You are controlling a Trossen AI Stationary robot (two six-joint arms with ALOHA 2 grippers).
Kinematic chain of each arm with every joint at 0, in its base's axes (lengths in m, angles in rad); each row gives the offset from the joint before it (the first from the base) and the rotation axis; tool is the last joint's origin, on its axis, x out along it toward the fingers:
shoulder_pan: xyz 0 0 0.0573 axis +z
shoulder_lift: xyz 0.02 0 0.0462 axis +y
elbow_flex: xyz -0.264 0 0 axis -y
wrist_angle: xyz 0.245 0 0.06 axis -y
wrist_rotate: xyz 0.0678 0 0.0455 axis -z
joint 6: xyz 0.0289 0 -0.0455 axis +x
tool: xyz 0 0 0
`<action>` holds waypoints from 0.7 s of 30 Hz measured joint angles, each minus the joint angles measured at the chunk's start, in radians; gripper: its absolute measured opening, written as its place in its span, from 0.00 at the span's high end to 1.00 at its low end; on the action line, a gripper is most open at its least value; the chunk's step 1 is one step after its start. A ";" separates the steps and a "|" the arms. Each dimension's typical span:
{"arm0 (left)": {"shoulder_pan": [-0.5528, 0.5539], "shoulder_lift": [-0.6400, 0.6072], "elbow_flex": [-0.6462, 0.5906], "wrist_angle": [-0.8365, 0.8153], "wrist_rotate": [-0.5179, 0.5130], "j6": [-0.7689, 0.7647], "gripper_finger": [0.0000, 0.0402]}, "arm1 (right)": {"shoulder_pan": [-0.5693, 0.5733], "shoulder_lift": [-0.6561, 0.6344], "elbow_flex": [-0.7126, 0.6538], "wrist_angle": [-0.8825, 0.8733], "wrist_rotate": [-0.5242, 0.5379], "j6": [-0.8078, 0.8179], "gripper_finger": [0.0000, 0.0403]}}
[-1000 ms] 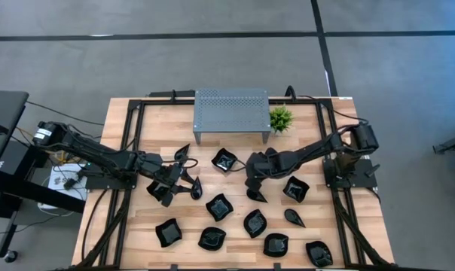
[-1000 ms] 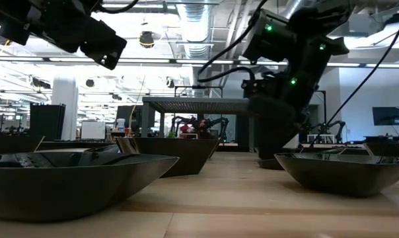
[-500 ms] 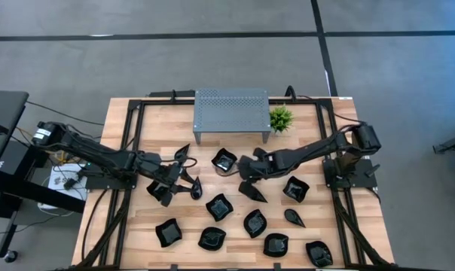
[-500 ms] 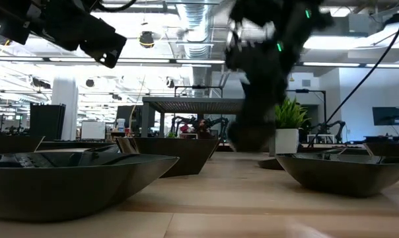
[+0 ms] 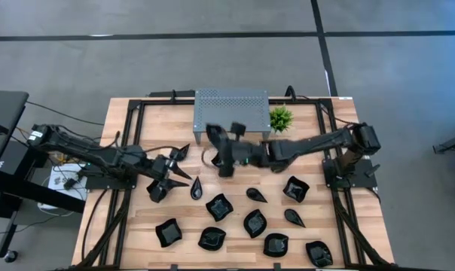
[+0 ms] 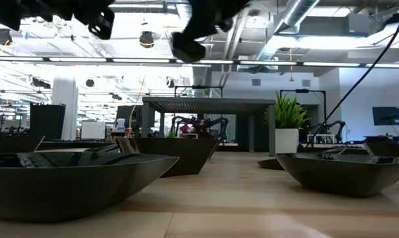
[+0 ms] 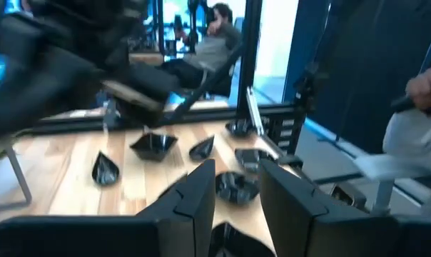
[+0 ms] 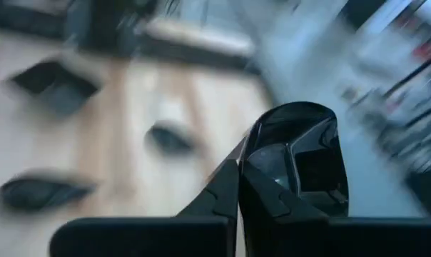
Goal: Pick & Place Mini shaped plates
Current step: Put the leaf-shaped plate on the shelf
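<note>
Small glossy black mini shaped plates point(image 5: 219, 207) lie scattered flat and apart over the near half of the table point(image 5: 156, 120): wavy-edged squares, teardrops and rounded ones. One plate point(image 8: 299, 163) is pinched on edge in the right hand point(image 8: 238, 187), raised above the table near its middle. A teardrop plate point(image 5: 196, 188) lies just beside the left hand point(image 5: 167, 175).

Glossy black mini shaped plates point(image 5: 219, 207) lie on a pale, smooth wood-plank tabletop point(image 5: 322, 226) — beside a matt grey perforated metal stand point(image 5: 231, 103).
</note>
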 joint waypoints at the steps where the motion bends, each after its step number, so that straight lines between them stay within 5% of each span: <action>1: 0.000 -0.008 0.000 0.000 0.000 0.000 0.73 | -0.024 0.000 0.000 0.050 -0.011 -0.033 0.99; 13: 0.000 0.052 0.000 -0.002 -0.063 0.022 0.73 | -0.320 0.076 0.000 0.172 -0.318 0.001 0.99; 21: 0.000 0.103 0.000 -0.002 -0.131 0.074 0.73 | -0.345 0.173 0.000 0.211 -0.345 -0.061 0.99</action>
